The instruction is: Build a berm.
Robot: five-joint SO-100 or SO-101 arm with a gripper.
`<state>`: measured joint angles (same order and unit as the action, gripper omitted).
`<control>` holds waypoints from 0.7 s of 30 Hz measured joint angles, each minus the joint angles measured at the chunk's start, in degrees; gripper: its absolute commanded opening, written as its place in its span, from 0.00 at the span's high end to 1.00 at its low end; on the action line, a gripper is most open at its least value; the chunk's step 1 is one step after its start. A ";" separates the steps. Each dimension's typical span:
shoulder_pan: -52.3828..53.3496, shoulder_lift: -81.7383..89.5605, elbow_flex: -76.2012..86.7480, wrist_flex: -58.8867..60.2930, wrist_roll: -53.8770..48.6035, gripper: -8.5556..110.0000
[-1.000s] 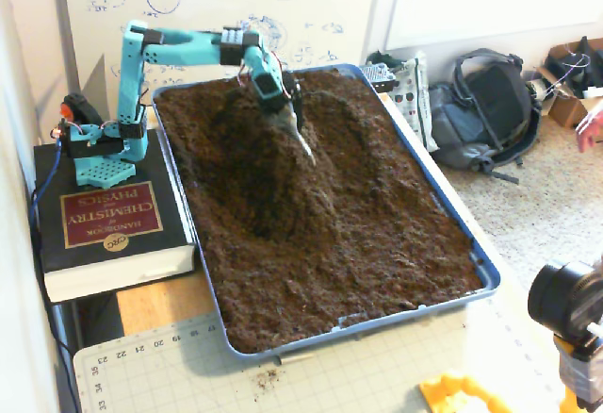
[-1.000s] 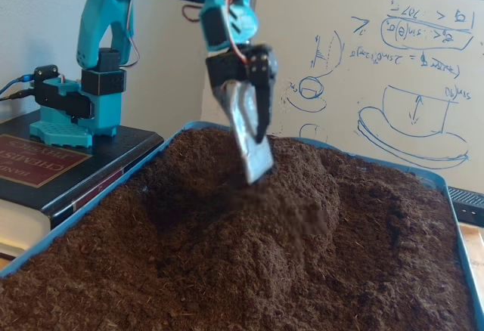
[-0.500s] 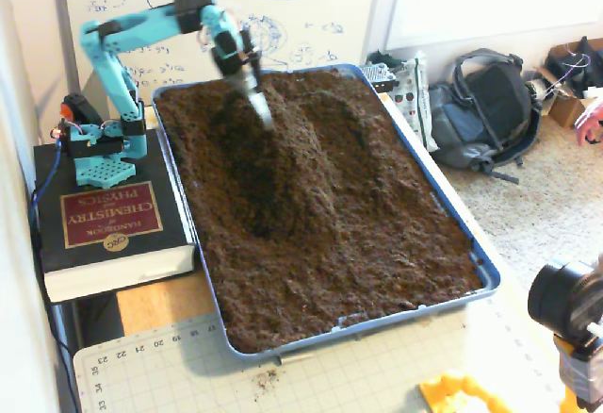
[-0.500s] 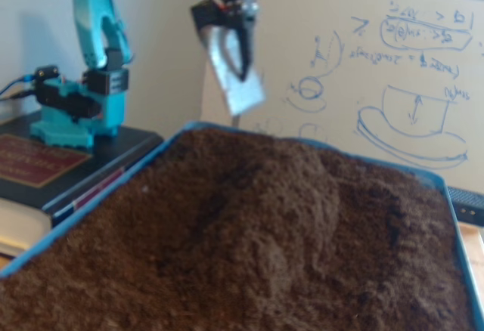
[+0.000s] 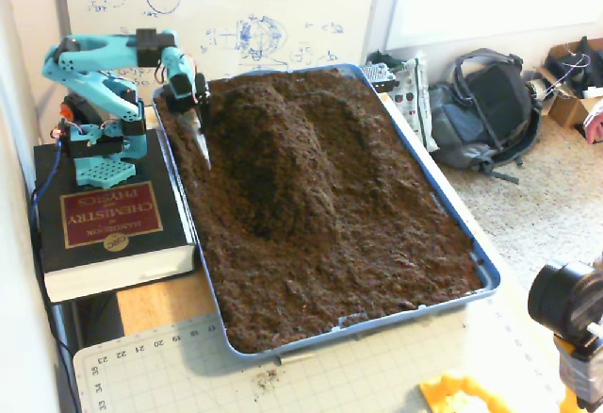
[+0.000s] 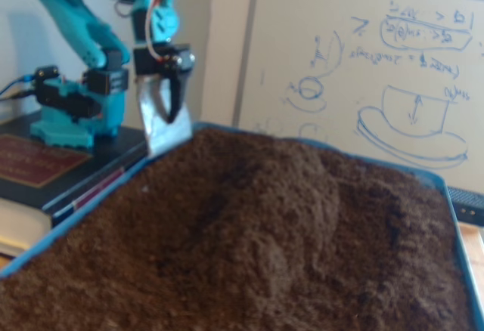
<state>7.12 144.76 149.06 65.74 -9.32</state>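
The berm is a rounded ridge of dark brown soil running from the tray's far end toward its middle, with a trough on each side. In the low fixed view the berm rises at centre. The blue tray holds all the soil. My teal arm's gripper hangs over the tray's far-left corner, left of the ridge, jaws together. A flat silver blade points down from the gripper, its tip just above or at the soil by the tray rim.
The arm base stands on a thick black book left of the tray. A whiteboard is behind, a backpack on the floor to the right. A cutting mat and a camera sit at the front.
The arm lifted off the ridge's middle, swung left and folded back. The blade now hangs low at the tray's far-left corner. The soil shape looks the same.
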 measured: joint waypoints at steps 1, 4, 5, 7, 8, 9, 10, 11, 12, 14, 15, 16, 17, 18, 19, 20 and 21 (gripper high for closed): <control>0.00 1.58 2.02 -1.41 0.00 0.92; 0.00 6.68 7.91 -4.57 0.00 0.92; 0.00 8.44 9.93 -5.36 0.00 0.92; 0.00 12.48 13.89 -6.33 0.00 0.92; 0.00 14.59 15.64 -6.50 0.00 0.92; 0.00 16.70 17.31 -6.59 0.00 0.92; 0.00 19.16 19.07 -6.59 0.00 0.92; 0.00 21.18 20.48 -6.59 0.00 0.92; 0.00 23.20 21.97 -6.59 0.00 0.92; 0.00 27.42 25.22 -6.59 0.00 0.92; 0.00 29.36 26.89 -6.59 0.00 0.92; 0.00 31.55 28.74 -6.59 0.00 0.92; 0.00 33.84 30.50 -6.59 0.00 0.92; 0.00 35.51 31.55 -6.59 0.00 0.92; 0.00 37.27 31.99 -6.59 0.35 0.92; 0.00 38.85 32.08 -6.59 0.44 0.92; 0.00 40.08 32.17 -6.59 0.44 0.92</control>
<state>7.12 184.83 181.23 59.15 -8.88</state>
